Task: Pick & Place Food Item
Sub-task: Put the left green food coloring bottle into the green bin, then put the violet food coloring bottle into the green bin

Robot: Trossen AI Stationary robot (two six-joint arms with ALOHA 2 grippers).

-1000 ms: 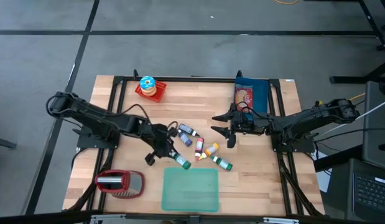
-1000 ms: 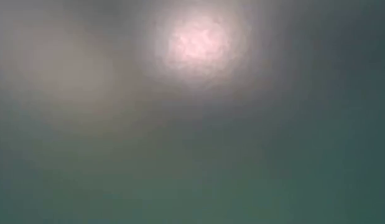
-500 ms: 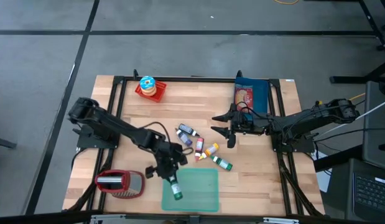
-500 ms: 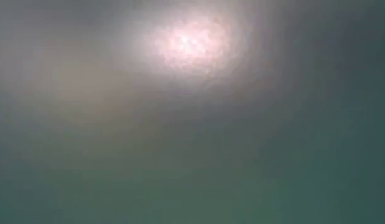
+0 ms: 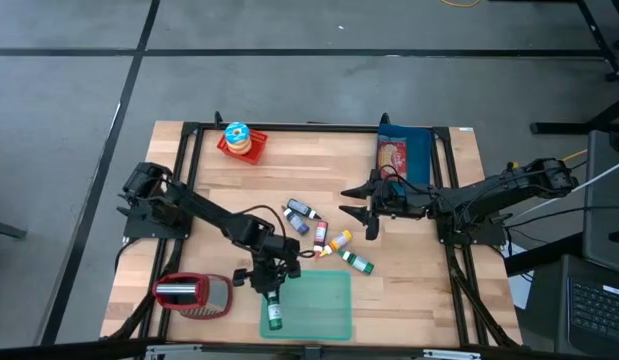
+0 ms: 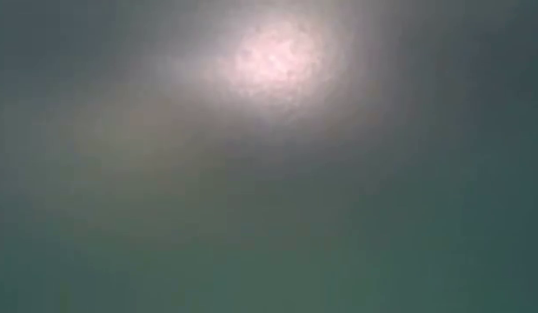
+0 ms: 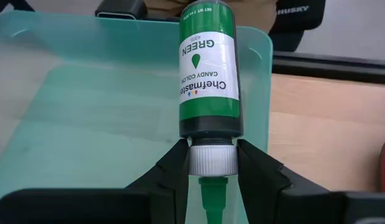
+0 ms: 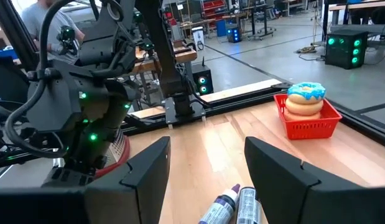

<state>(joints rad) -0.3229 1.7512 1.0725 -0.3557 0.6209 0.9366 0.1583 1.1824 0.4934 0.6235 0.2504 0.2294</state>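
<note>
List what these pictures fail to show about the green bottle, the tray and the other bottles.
- Low view: a blur with one bright patch; nothing on the table shows.
- Green bottle, held at its white cap by the left gripper: whether it touches the green tray is unclear in either view.
- Loose bottles: labels too small in the high view; cut off at the edge of the right wrist view, past the open right gripper.

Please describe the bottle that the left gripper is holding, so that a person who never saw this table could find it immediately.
Start at the pale green tray at the near edge of the wooden table. Above its left part, the left gripper grips a small green bottle by its white cap. The label reads "GREEN" and "Chefmaster", and unlike the other little bottles lying loose mid-table, this one is held over the tray.
</note>
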